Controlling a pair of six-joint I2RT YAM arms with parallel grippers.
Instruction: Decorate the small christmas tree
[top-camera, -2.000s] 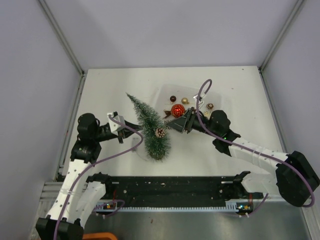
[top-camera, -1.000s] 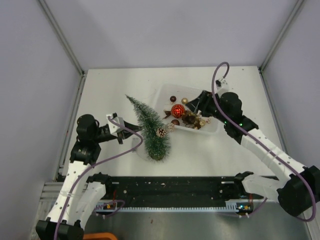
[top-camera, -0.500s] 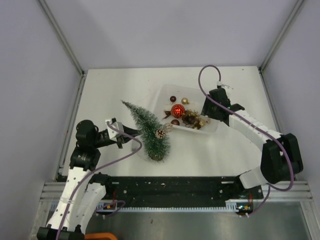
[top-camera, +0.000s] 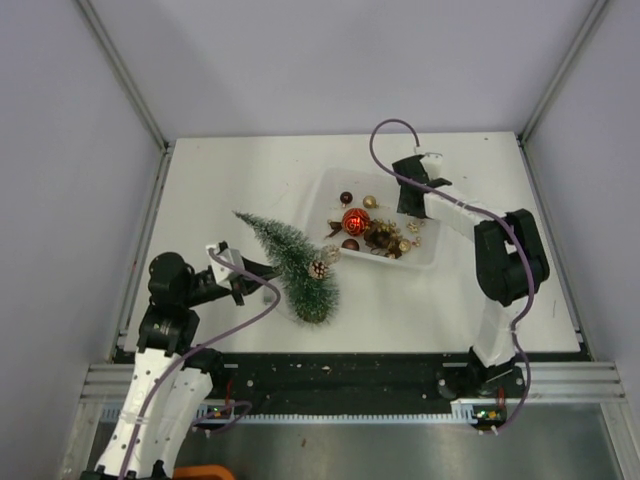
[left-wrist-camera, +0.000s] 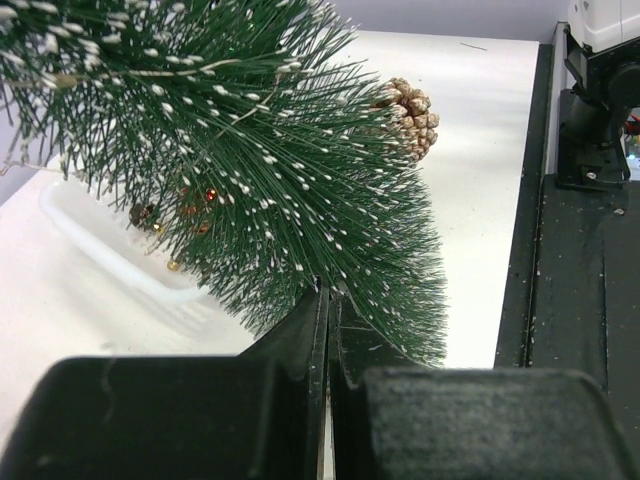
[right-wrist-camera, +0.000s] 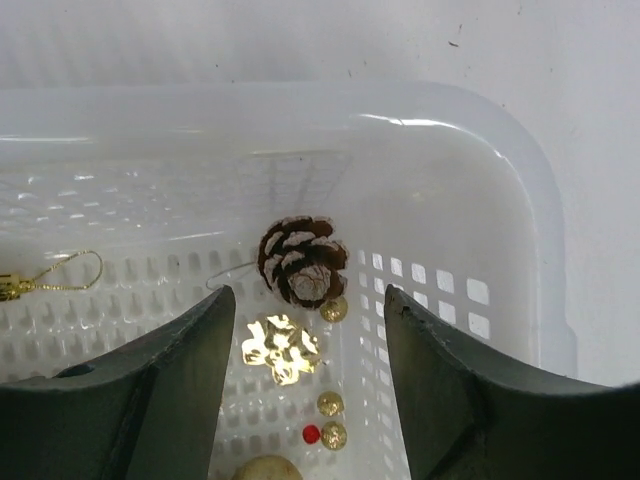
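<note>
Right gripper (right-wrist-camera: 306, 300) swung to the tray's (right-wrist-camera: 420, 118) far-edge side, open, empty over a pinecone (right-wrist-camera: 300, 260); left gripper (left-wrist-camera: 327, 300) pinches the leaning tree (left-wrist-camera: 300, 170), bristle grip could slip, toppling it.

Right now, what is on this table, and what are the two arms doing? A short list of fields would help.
tree: tilted, tip toward the far left
tree pinecone: hanging on the tree's lower part
tray: white, right of the tree, holds loose ornaments
red bauble: in the tray
left jaws: shut on the tree's lower bristles
right jaws: open, over the tray
tray pinecone: in the tray, under the gap of the right jaws
</note>
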